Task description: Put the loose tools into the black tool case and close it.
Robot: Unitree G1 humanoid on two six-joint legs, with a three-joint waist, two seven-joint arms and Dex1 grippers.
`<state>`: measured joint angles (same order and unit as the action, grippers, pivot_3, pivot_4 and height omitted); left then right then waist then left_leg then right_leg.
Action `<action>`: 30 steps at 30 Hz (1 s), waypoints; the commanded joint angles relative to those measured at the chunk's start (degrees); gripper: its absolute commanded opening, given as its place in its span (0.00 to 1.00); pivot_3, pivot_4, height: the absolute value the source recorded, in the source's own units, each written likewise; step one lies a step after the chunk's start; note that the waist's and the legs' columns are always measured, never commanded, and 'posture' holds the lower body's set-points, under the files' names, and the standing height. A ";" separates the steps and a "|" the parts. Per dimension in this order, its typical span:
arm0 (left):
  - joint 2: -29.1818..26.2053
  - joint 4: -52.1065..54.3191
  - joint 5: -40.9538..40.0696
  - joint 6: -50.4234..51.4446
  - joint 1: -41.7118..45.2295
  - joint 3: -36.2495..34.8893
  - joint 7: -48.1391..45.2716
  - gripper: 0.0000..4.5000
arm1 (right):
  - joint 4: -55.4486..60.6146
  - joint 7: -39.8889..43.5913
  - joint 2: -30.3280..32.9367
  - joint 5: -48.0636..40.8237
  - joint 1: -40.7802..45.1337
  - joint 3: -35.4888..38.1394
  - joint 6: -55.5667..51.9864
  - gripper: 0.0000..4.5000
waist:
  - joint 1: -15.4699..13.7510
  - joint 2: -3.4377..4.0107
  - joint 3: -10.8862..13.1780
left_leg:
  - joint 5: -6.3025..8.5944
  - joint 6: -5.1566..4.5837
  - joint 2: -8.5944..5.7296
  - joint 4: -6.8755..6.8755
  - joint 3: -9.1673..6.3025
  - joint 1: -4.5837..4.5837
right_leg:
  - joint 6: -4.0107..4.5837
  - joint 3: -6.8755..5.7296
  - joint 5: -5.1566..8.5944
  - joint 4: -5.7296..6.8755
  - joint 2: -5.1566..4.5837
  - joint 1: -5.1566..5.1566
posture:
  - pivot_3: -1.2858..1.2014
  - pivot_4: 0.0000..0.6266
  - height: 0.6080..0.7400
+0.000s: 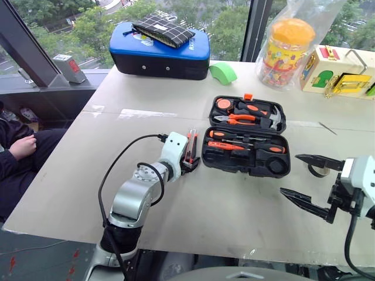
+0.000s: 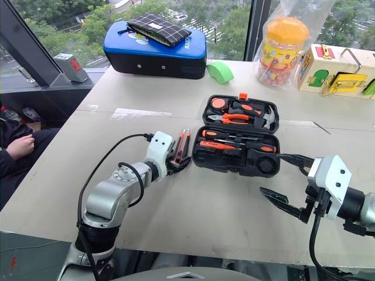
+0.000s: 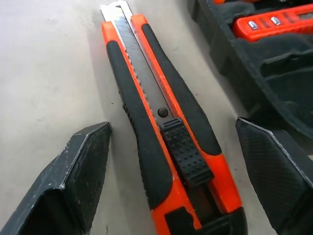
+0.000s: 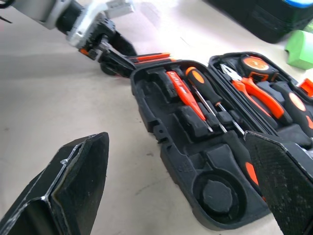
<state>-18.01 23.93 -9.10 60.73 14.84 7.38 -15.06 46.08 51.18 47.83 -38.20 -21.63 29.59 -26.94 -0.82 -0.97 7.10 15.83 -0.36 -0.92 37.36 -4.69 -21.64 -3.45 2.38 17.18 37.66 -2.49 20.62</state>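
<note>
Head views: black tool case (image 1: 246, 137) lies open mid-desk (image 1: 234, 216), screwdrivers (image 1: 246, 146) and orange pointed tool (image 1: 225, 146) seated in its near half, pliers (image 1: 237, 119) and hammer (image 1: 270, 119) in its far half; utility knife (image 1: 189, 147) lies on the desk just beside the case's left wall, left end effector (image 1: 188, 166) open at its near end, right end effector (image 1: 307, 178) open and empty toward the near right corner, tape roll (image 1: 318, 170) beside it. Left wrist view: knife (image 3: 166, 132) flat on the desk between spread fingers (image 3: 83, 166), untouched. Right wrist view: fingers (image 4: 73, 186) stand wide apart before the open case (image 4: 171, 161), its round slot unfilled.
</note>
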 commanded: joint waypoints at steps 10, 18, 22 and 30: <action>-7.61 -5.91 -9.32 -26.32 2.81 -9.59 -21.24 0.37 | -0.10 0.31 -1.31 0.96 -1.54 1.81 2.08 1.00 | -0.16 0.04 0.06 | 0.00 0.01 0.05 -0.02 -0.04 -0.08 | 0.02 -0.02 0.01 -0.05 -0.20 0.07 | 0.52 0.24 1.00; -12.36 -34.21 -3.80 -52.16 25.06 8.70 -59.18 0.37 | -0.45 2.49 -1.56 0.33 -4.43 7.61 2.75 1.00 | -0.52 0.14 0.05 | 0.01 -0.03 -0.42 -0.02 0.07 -0.12 | 0.01 -0.19 0.01 -0.33 -0.22 -0.03 | 0.52 0.24 1.00; -6.48 -51.80 2.76 -62.13 35.52 14.75 -63.40 0.37 | -2.35 5.66 -0.16 -0.44 -5.28 12.41 3.09 1.00 | 0.09 0.00 0.14 | 0.03 -0.10 -0.49 0.00 0.03 -0.17 | -0.01 -0.23 0.00 -0.33 -0.18 0.00 | 0.52 0.24 1.00; 0.61 -65.86 10.52 -70.61 42.27 20.07 -66.80 0.37 | -5.82 9.45 2.41 -1.09 -5.03 17.88 2.42 1.00 | 0.54 -0.08 0.20 | 0.07 -0.18 -0.40 -0.01 0.03 -0.16 | -0.05 -0.19 0.02 -0.29 0.04 0.02 | 0.52 0.24 1.00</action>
<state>-17.30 -41.93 0.57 -8.35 56.25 27.41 -80.99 39.82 60.17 49.67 -38.51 -27.00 45.27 -24.76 -0.28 -1.05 7.30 15.90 -0.54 -1.31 37.35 -4.64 -21.79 -3.50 2.22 17.20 37.37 -2.45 20.64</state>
